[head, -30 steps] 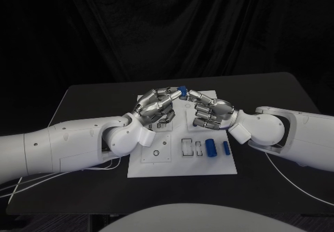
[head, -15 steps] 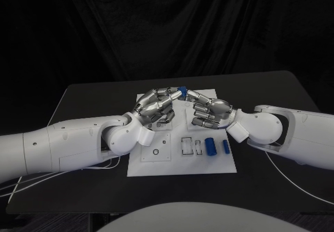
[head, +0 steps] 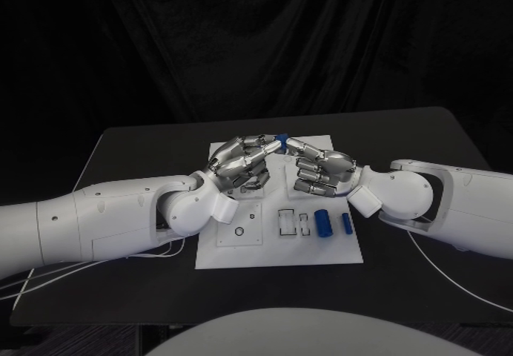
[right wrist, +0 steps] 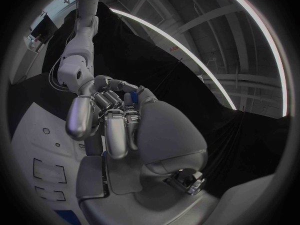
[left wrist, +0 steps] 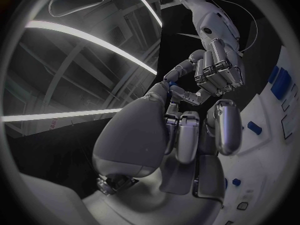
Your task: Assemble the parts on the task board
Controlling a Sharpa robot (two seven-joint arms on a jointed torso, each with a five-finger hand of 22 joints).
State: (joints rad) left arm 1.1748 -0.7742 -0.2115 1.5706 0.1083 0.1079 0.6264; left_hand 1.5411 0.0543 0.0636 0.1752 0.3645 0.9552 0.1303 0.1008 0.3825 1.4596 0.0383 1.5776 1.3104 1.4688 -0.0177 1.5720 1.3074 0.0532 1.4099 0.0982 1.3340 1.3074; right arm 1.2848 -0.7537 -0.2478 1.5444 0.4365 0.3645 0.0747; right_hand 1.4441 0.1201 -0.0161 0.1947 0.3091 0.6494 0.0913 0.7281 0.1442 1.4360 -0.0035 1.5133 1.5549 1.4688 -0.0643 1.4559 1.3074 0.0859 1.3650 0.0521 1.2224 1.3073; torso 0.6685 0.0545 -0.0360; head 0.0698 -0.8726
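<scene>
Head view shows the left hand [head: 242, 160] and right hand [head: 321, 169] meeting fingertip to fingertip, the left one pinching a blue part [head: 281, 139]. Below them lies the board [head: 280, 252].

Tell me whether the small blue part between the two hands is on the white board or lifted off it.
Lifted off. The small blue part sits pinched between fingertips of the left hand, above the white task board.

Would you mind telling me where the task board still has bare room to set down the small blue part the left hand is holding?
The near strip of the task board, below the outlined slots, is bare. The far half is crowded: the left hand and right hand meet above it, the left one pinching the blue part. Two blue pieces fill the near right area.
</scene>
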